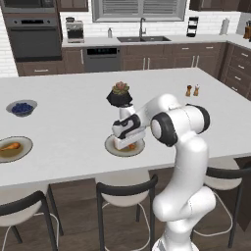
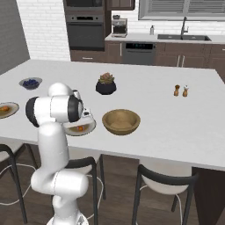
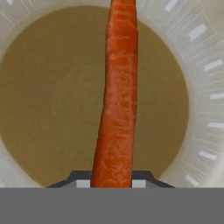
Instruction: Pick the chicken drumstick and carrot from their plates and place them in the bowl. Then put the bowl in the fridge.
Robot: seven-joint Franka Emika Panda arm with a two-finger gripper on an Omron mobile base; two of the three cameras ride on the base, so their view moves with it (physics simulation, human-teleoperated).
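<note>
The step in hand is the carrot pickup. In the hand view the carrot (image 3: 117, 96) runs lengthwise up the middle of the olive-brown centre of its plate (image 3: 205, 113), and the two dark tips of the pincer (image 3: 112, 180) sit tight against its thick end on either side, so I judge the pincer to be closed on the carrot (no gap shows between tip and carrot). From the left base camera the pincer (image 1: 126, 142) is down on the near plate (image 1: 111, 147), with a bit of orange showing beneath it.

The next move calls for a straight lift clear of the plate rim, then a carry to the robot's right, over to the wooden bowl (image 2: 121, 121), which stands just beside this plate (image 2: 88, 128) on the worktop (image 2: 167, 118). The bowl's walls are thick and tall, so the carrot needs height before it crosses the lip.

The chicken drumstick (image 1: 10, 146) lies on the other plate (image 1: 25, 147), well apart to the left and near the worktop's front edge. The potted plant (image 1: 119, 95) stands behind the arm's work area; the salt and pepper shakers (image 1: 192, 90) are far off. Between plate and bowl the worktop looks bare, giving open room.
</note>
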